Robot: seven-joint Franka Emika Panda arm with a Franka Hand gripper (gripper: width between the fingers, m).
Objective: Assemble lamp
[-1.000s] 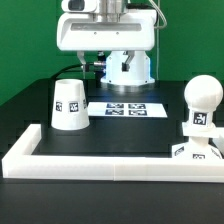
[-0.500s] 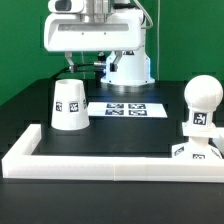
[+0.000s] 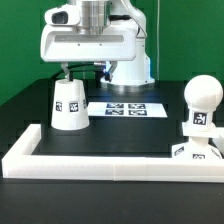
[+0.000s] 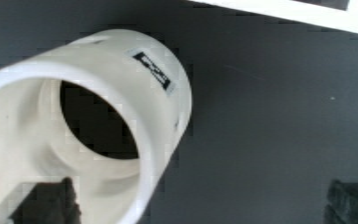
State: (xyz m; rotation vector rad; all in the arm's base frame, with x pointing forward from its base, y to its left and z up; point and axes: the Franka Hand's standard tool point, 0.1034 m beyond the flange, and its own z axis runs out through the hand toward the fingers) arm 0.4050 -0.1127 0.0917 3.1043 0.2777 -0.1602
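The pincer (image 4: 202, 203) is seen spread wide, directly above the cone shade (image 3: 69, 104), nothing pinched between its fingers; one fingertip (image 4: 48, 203) is shown just beside the shade's open rim, the other well clear of it; the bulb (image 3: 203, 102) is seated upright on the base block (image 3: 196, 150), well apart from the pincer, to the right of the marker board (image 3: 126, 108).

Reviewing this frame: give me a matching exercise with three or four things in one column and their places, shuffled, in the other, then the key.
Things:
1. shade
2. bulb
3. marker board
4. gripper

Places:
A. on the base at the exterior view's right
B. flat on the table between shade and bulb
C. just above the shade
D. standing at the exterior view's left

Pairs: 1-D, 2-A, 3-B, 4-C
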